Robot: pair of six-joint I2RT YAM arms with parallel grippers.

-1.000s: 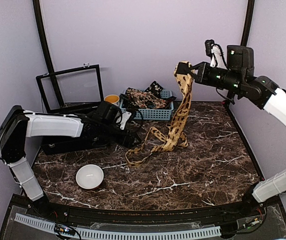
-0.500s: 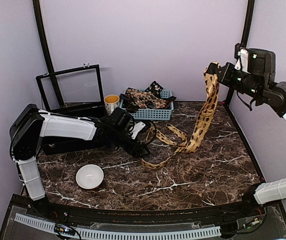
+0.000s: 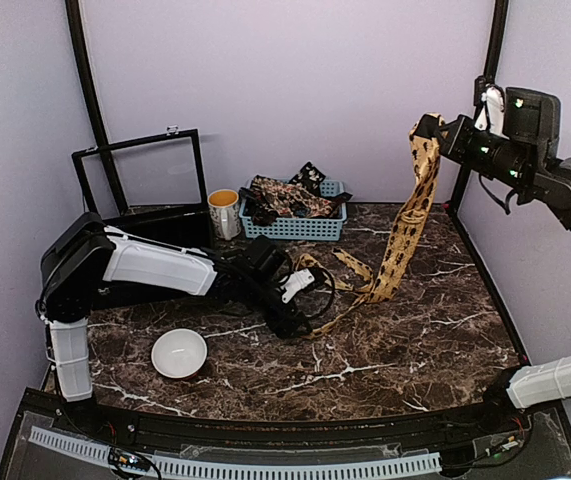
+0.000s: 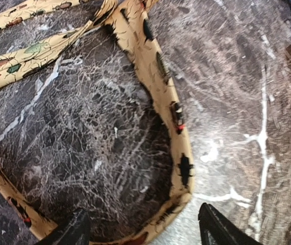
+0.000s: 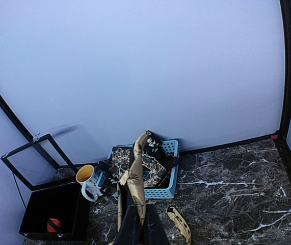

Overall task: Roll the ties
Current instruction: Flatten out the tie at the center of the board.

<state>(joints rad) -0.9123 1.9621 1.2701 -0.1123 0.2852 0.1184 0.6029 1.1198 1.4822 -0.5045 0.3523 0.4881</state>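
- My right gripper (image 3: pixel 428 132) is clenched on one end of the mustard tie (image 3: pixel 403 235), holding it high above the far right of the table (image 3: pixel 415 345). In my right wrist view the fabric sits pinched between the closed fingers (image 5: pixel 135 227).
- The mustard tie hangs down from that grip, then trails leftward across the marble in loose loops.
- My left gripper (image 4: pixel 145 232) is low over the table with its jaws spread wide, grasping nothing. A folded bend of the mustard tie lies between the fingertips (image 4: pixel 214 227).
- Dark ties (image 3: pixel 285 195) lie heaped in the blue basket (image 3: pixel 300 230) at the back, beside a mug (image 3: pixel 224 212).
- A white bowl (image 3: pixel 179 353) sits near the front left.
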